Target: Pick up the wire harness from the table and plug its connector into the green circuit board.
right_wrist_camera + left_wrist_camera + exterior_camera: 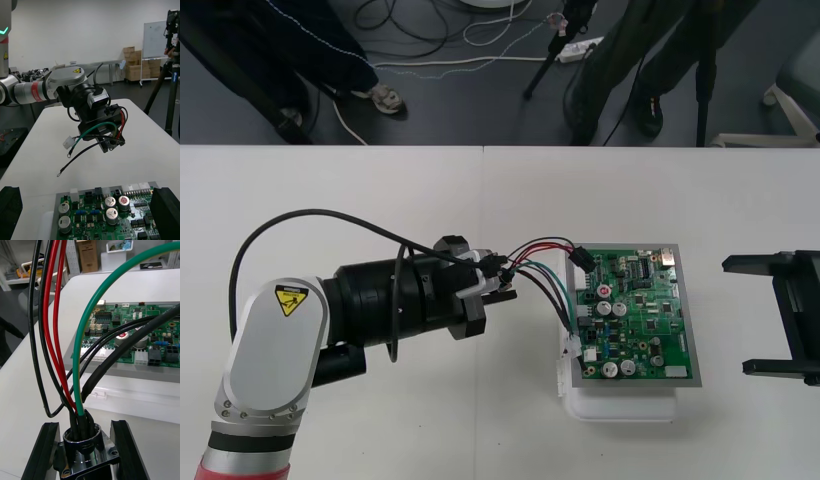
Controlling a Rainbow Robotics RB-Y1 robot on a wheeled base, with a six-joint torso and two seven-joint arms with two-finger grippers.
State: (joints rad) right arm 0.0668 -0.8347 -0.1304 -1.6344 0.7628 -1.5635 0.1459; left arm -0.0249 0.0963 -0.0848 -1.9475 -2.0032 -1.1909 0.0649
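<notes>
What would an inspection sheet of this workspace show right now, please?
Surface: plain light table.
Job's things: green circuit board on white base; wire harness held by its socket; black plug in the air, not in the board.
Clutter: nothing seen.
Grippers: left gripper beside the board, jaws shut on the socket; right gripper moving at the right, jaws open.
Cables: arm cable looping over the left arm; loose cables on the floor.
Surroundings: dark floor beyond the far edge.
</notes>
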